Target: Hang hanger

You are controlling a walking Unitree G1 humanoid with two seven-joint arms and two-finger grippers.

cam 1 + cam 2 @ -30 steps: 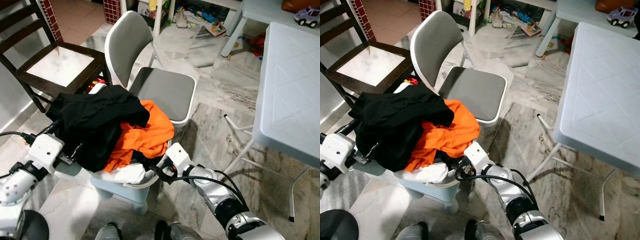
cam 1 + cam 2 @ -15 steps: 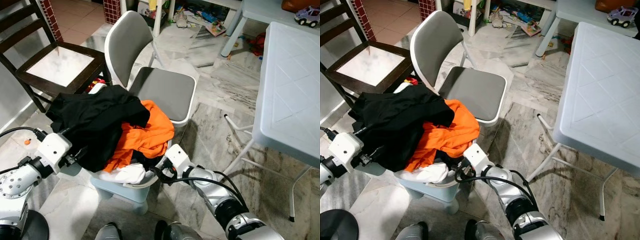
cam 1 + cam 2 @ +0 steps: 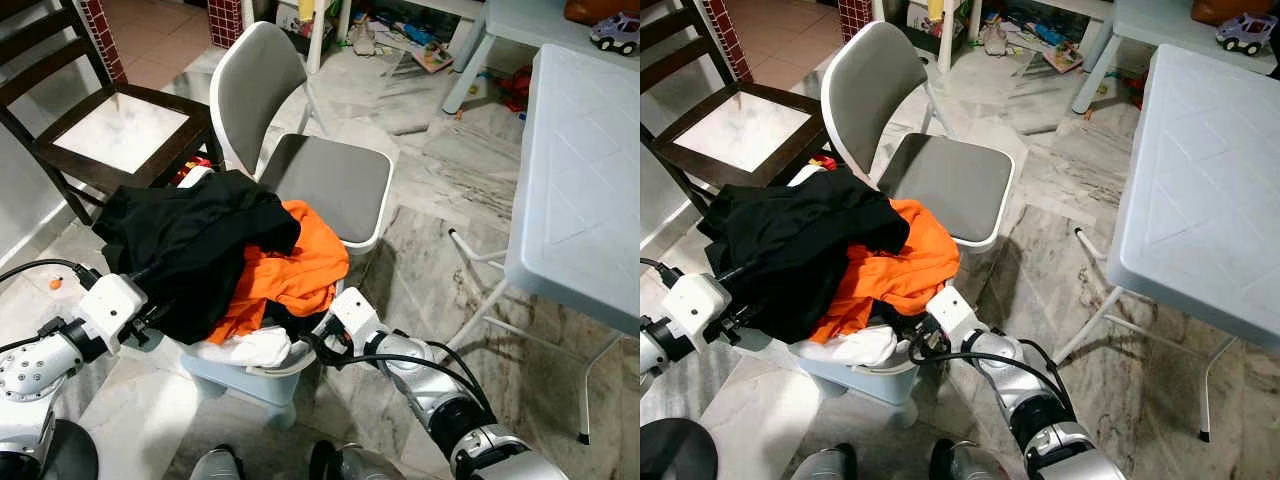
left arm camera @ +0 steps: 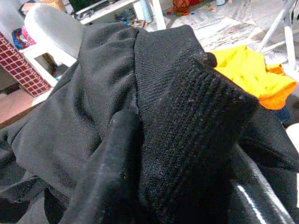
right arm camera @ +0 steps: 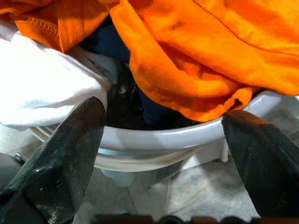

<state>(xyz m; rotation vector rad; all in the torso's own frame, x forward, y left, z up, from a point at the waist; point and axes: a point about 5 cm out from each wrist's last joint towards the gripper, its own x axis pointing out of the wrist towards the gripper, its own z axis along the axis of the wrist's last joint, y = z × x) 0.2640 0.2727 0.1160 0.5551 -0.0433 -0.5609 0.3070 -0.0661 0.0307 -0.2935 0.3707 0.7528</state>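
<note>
A pale blue laundry basket point(image 3: 245, 382) stands on the floor before me, heaped with a black garment point(image 3: 190, 240), an orange garment point(image 3: 295, 265) and a white cloth point(image 3: 255, 348). My left gripper point(image 3: 158, 312) is at the basket's left side. In the left wrist view its fingers point(image 4: 110, 168) are open on either side of a ribbed black cuff point(image 4: 196, 135) of that garment. My right gripper point(image 3: 314, 340) sits low at the basket's front right rim point(image 5: 163, 140), open, its fingers point(image 5: 60, 154) spread wide just outside the rim below the orange cloth point(image 5: 196, 51).
A grey and white folding chair point(image 3: 325, 180) stands right behind the basket, with a dark wooden chair point(image 3: 120, 125) to its left. A white plastic table point(image 3: 585, 190) fills the right side, its legs point(image 3: 480, 300) close to my right arm. Toys point(image 3: 400, 35) litter the far floor.
My left gripper has slid a little rightward along the basket's left side, closer into the black garment. The right gripper stays at the rim.
</note>
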